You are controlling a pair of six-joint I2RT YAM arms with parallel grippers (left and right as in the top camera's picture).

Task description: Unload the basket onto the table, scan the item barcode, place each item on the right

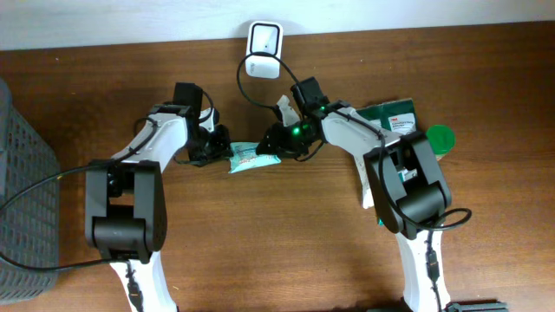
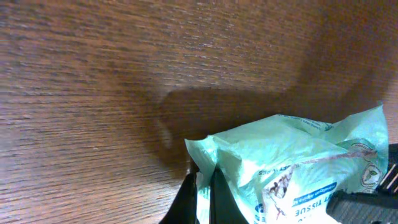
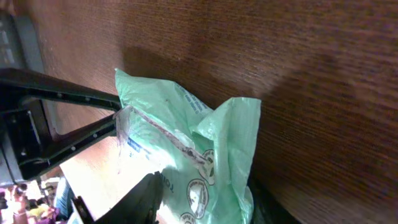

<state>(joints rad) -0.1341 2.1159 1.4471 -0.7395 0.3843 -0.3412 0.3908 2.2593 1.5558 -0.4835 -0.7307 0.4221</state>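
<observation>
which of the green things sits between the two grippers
The pale mint tissue pack at mid-table: the left gripper pinches one end, and the right gripper flanks the other. The dark green box and bright green disc lie further right.

Fine, streaky grain runs across the brown wooden table, its finish a low satin that takes soft shadows. The mint-green plastic-film tissue pack is thin, crinkled and glossy, light catching along its creases, its sealed edge nearly see-through. At the far edge, the white plastic barcode scanner looks smooth and shiny. The grey plastic mesh basket at left is matt. Smooth white-and-black plastic shells cover the left arm and right arm. At right, a round green plastic lid has a dull gloss beside a dark green printed box, seemingly card.
</observation>
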